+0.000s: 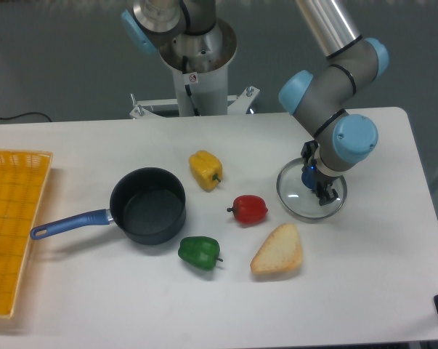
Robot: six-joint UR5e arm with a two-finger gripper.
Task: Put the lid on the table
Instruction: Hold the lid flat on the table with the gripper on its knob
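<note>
a: so, where is the lid (294, 199)?

b: right side of the table (364, 291), low against the white top. cannot tell whether the rim is fully down or a hair above it. it lies just beyond the bread slice (277, 251) and to the right of the red pepper (249, 209).

a: gripper (318, 190)?

b: directly over the lid's centre, pointing down. the fingers are drawn in close at the knob, which they partly hide. looks like a grip on the knob, but from this view i cannot tell whether contact holds or has just been let go.

a: rest of the layout?

b: dark saucepan (147, 206) with a blue handle sits left of centre, uncovered, handle pointing left toward the yellow mesh tray (11, 225) at the table's left edge. yellow pepper (205, 169) is up and right of the pan, green pepper (200, 252) below and right of it, near its wall. the robot's own base (193, 62) stands behind the table's far edge.

a: lid and pan?

b: well apart, with the red pepper between them.
</note>
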